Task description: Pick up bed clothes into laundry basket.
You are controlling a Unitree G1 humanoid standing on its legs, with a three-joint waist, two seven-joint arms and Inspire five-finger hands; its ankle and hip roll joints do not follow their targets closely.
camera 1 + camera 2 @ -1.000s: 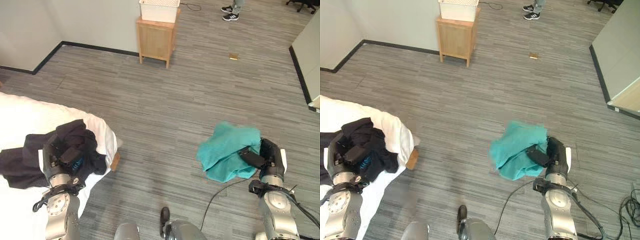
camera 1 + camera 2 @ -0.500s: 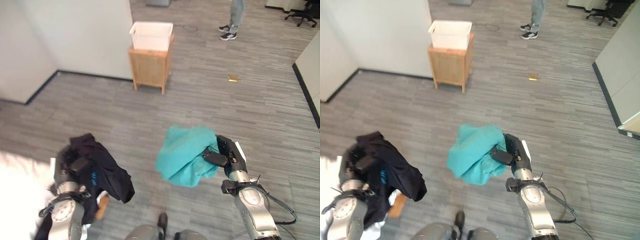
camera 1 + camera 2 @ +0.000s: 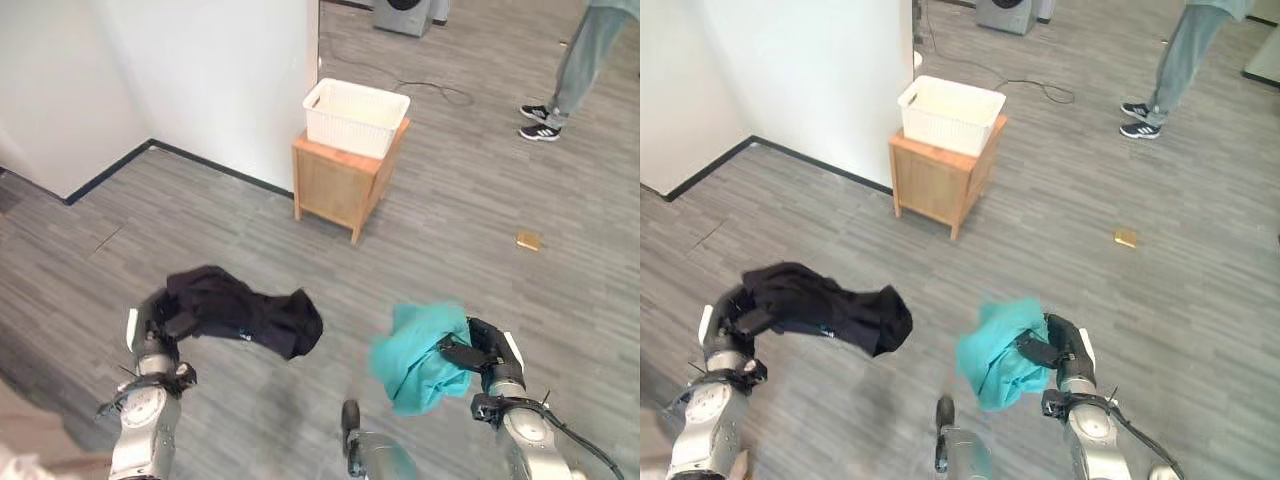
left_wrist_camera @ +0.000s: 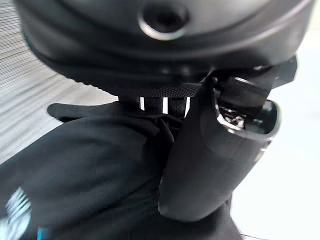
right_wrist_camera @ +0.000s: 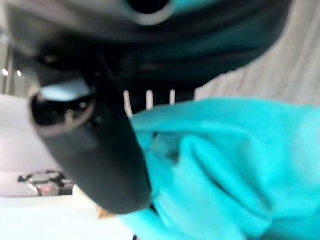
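A black garment (image 3: 245, 312) hangs in the air from my left hand (image 3: 156, 322), whose fingers and thumb (image 4: 210, 165) are curled round the cloth (image 4: 85, 175). A teal cloth (image 3: 418, 357) hangs from my right hand (image 3: 488, 352), and its thumb (image 5: 100, 150) pinches the teal folds (image 5: 215, 160). Both loads are held above the grey floor. Farther ahead, a white laundry basket (image 3: 356, 116) stands on a small wooden cabinet (image 3: 345, 186) against the white wall.
A person's legs and dark shoes (image 3: 542, 120) are at the far right. A small tan object (image 3: 527, 240) lies on the floor to the cabinet's right. A grey appliance (image 3: 404, 14) stands at the far end, and a cable (image 3: 440, 92) runs near it.
The camera has swung away from the bed, bringing the basket and cabinet closer. Both hands keep their hold; the black garment now trails out to the right, the teal cloth hangs lower.
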